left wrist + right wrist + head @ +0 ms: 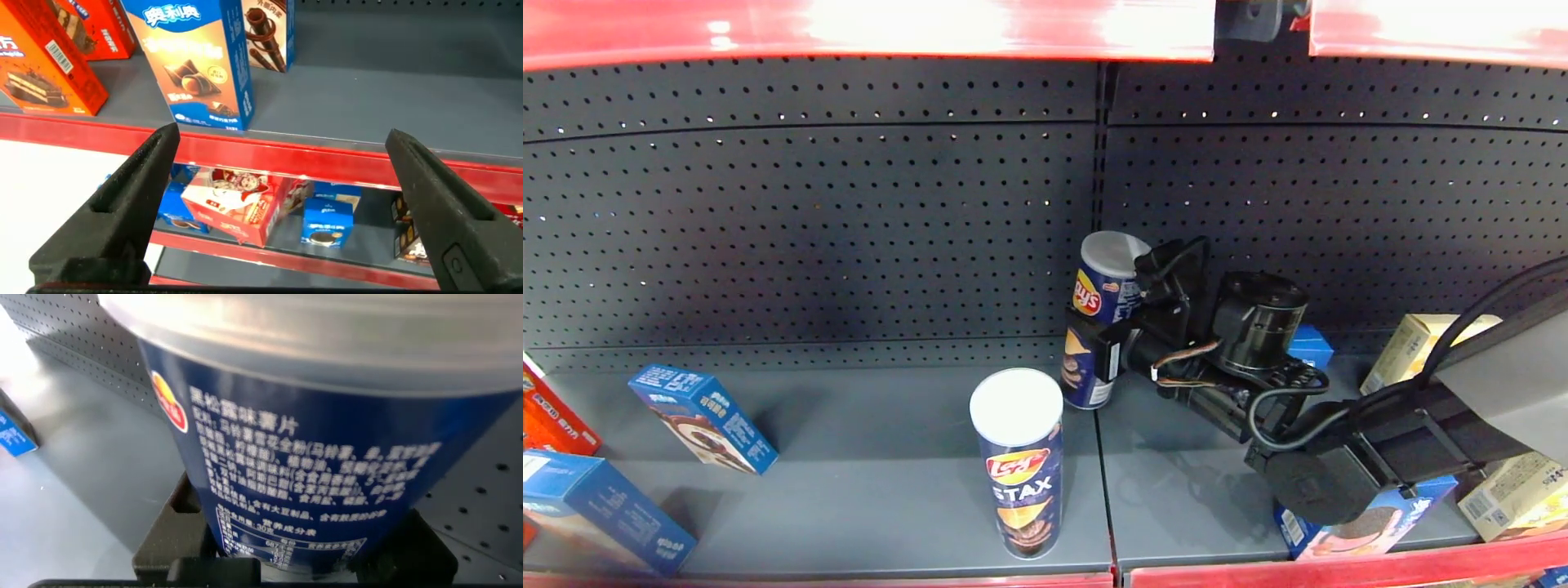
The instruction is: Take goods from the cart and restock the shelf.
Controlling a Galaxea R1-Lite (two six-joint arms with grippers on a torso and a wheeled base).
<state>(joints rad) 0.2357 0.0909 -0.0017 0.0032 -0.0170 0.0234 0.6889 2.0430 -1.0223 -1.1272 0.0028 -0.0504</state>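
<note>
A dark blue chips can (1101, 314) with a translucent lid stands slightly tilted at the back of the grey shelf (866, 457), near the pegboard. My right gripper (1096, 349) is shut on its lower half, with the arm coming in from the right. In the right wrist view the same can (302, 449) sits between the black fingers (176, 539). A second chips can (1018, 461) stands upright near the shelf's front edge, just left of the held one. My left gripper (282, 216) is open with nothing in it, in front of a red shelf edge (327, 159).
Blue boxes (703, 416) (600, 510) and an orange box (551, 416) lie at the shelf's left. Yellow boxes (1421, 347) (1515, 494) and blue cookie boxes (1364, 523) crowd the right. The left wrist view shows a blue-and-tan box (196, 57) and an orange box (49, 77).
</note>
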